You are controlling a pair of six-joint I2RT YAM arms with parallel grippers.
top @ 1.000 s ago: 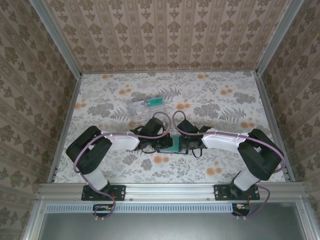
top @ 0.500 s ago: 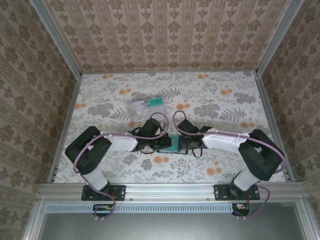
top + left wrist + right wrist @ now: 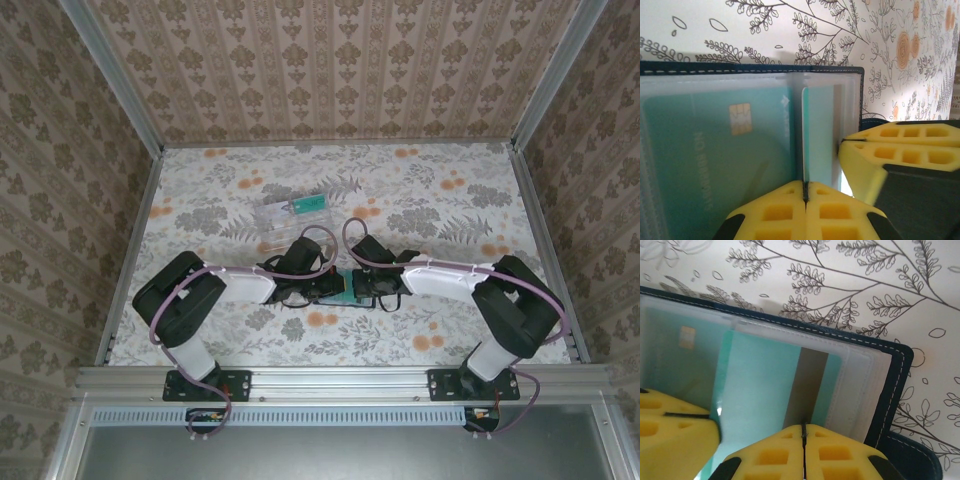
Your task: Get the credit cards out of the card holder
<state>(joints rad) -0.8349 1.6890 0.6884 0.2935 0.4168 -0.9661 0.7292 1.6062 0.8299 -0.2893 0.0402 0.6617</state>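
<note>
Two arms reach inward from the near edge of the floral desk [image 3: 450,200] and meet over the card holder [image 3: 894,390], a navy folding wallet lying open and flat near the desk's middle, just ahead of the arm bases. Left gripper [image 3: 804,186]: jaws closed, the yellow pads pressed together at the edge of the striped card, which shows edge-on between them. To the left of that card, a teal chip card [image 3: 715,150] lies inside a clear sleeve. Right gripper [image 3: 804,429]: jaws closed on the near edge of the striped card [image 3: 765,380], pale teal with a dark band, which sits in the holder's clear sleeves; whether the pads touch the card itself or only the sleeve over it cannot be told. The two grippers are just beside each other, each with a yellow finger showing in the other's wrist view. Farther back on the desk, apart from the holder, stands a clear plastic box [image 3: 292,213] with something green inside. Patterned walls [image 3: 330,70] enclose the desk.
</note>
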